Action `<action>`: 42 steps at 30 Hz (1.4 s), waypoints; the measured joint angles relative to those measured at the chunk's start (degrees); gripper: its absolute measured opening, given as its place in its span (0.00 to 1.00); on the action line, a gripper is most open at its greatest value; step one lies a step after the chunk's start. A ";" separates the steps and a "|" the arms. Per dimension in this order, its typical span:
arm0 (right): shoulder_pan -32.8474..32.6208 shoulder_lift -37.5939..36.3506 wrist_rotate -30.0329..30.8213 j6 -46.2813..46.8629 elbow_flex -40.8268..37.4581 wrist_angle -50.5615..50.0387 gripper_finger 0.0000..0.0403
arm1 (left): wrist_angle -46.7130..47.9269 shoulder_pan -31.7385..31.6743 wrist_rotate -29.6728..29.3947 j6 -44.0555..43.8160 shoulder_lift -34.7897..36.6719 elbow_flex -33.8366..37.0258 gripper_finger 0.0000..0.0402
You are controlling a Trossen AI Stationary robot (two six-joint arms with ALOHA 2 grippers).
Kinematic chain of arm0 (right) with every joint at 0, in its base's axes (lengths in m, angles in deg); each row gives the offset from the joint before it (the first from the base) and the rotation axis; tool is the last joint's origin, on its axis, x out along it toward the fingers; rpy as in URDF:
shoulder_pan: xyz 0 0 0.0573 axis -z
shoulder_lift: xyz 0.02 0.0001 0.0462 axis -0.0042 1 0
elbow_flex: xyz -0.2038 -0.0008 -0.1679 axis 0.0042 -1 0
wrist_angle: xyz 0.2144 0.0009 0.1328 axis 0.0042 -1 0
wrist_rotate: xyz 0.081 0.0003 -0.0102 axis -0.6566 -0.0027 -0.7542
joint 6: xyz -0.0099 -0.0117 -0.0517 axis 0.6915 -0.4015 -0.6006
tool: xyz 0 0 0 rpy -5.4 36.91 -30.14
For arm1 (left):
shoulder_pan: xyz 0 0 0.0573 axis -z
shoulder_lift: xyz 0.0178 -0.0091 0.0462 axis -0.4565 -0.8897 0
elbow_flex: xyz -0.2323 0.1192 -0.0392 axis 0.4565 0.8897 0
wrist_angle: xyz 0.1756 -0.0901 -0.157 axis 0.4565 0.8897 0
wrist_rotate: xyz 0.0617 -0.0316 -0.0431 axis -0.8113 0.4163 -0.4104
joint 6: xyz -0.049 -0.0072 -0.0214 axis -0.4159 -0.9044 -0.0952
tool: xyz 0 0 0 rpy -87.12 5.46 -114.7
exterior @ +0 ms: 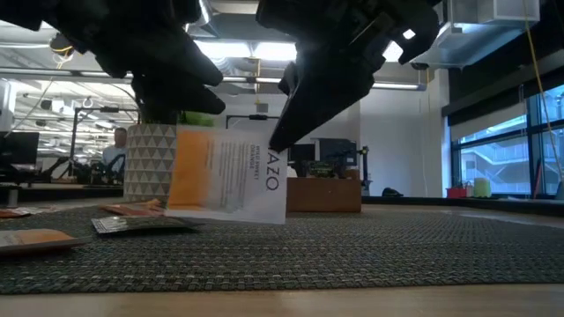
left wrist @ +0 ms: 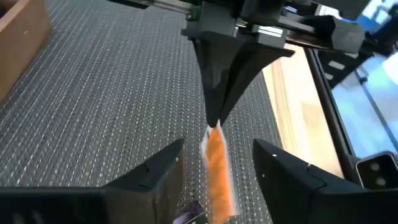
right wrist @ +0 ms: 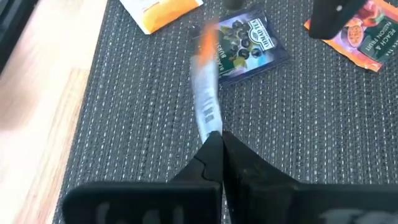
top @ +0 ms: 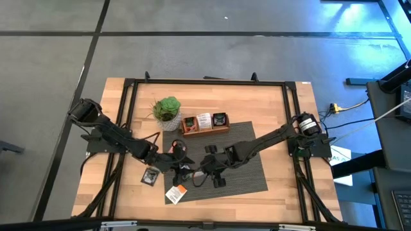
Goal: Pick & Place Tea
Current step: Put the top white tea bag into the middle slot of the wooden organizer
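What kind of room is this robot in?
Probably an office or robot lab. Behind the wooden table the low view shows rows of ceiling lights, a person at a desk and big windows. The floor is plain grey.

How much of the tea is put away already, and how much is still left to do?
Done: the wooden tray already holds some sachets. In hand: the right gripper is shut on a white and orange sachet, held upright over the grey mat, with the left gripper open around it. Left: a dark sachet and orange sachets lie loose.
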 joint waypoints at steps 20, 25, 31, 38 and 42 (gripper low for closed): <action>0.37 -0.13 4.00 -2.79 6.25 -2.97 0.01 | 2.00 -2.22 3.64 5.46 -0.04 -0.02 0.51; 0.46 -0.09 4.00 -2.11 6.27 -3.00 0.01 | 2.52 -2.23 4.19 3.77 -0.04 -0.02 0.44; 0.46 -0.09 4.00 -1.51 6.27 -2.84 0.01 | 2.50 -2.21 4.89 4.06 -0.04 -0.04 0.27; 0.46 -0.09 4.03 -1.29 6.25 -2.82 0.01 | 2.49 -2.19 4.90 4.23 -0.04 -0.07 0.05; 0.46 -0.09 4.07 -0.11 6.21 -2.54 0.01 | 2.52 -2.19 4.92 4.25 -0.04 -0.07 0.01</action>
